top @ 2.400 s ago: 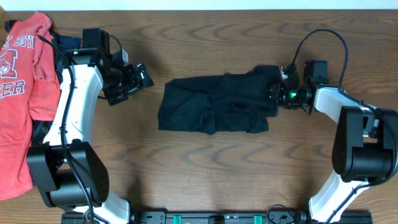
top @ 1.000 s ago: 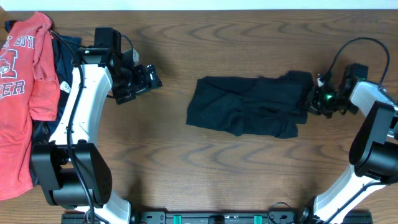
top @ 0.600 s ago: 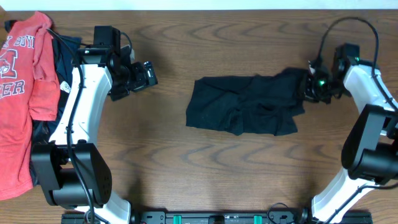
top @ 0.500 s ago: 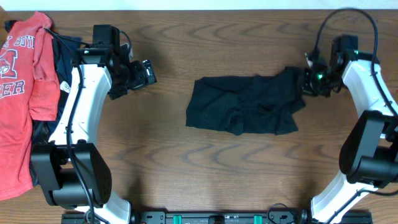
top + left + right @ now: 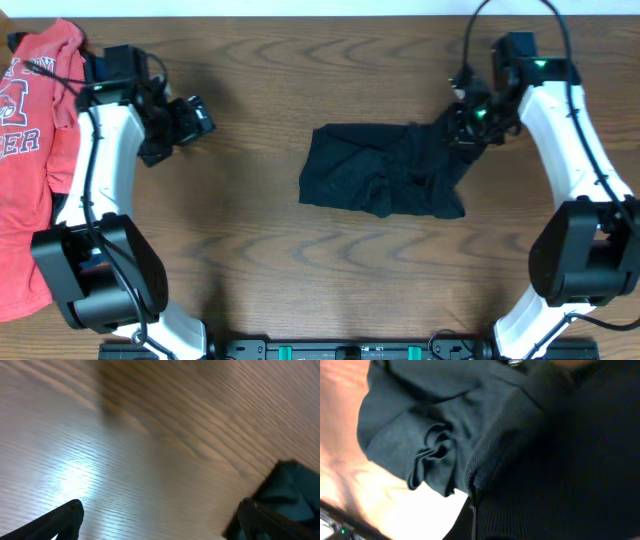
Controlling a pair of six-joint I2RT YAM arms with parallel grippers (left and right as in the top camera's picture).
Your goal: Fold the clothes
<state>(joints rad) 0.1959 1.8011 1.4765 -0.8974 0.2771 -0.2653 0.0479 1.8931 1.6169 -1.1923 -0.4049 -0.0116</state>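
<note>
we see the black shirt [image 5: 385,180] lying crumpled on the table [image 5: 300,290], a little right of centre and nearer the far edge than the near one. most of it lies flat on the wood, but its far right corner is drawn up into a peak that ends in the right jaws. these are closed on that corner; the right arm [image 5: 560,120] reaches in from the right edge, its wrist above the shirt's end. in the right wrist view dark fabric [image 5: 470,435] fills nearly everything, bunched into soft folds, with a strip of wood at the lower left; the jaws themselves are hidden by cloth there

the left arm [image 5: 100,140] stands near the far left corner, well apart from the black shirt. the left jaws are spread wide and hold nothing; they hang over bare wood. in the left wrist view the two fingertips [image 5: 67,515] sit at the bottom corners with only wood grain between them, and an edge of the black shirt [image 5: 295,490] shows at the right

the red shirt [image 5: 30,150], with white lettering, lies along the left edge, and a dark garment [image 5: 62,208] peeks out beside it, partly under the left arm
</note>
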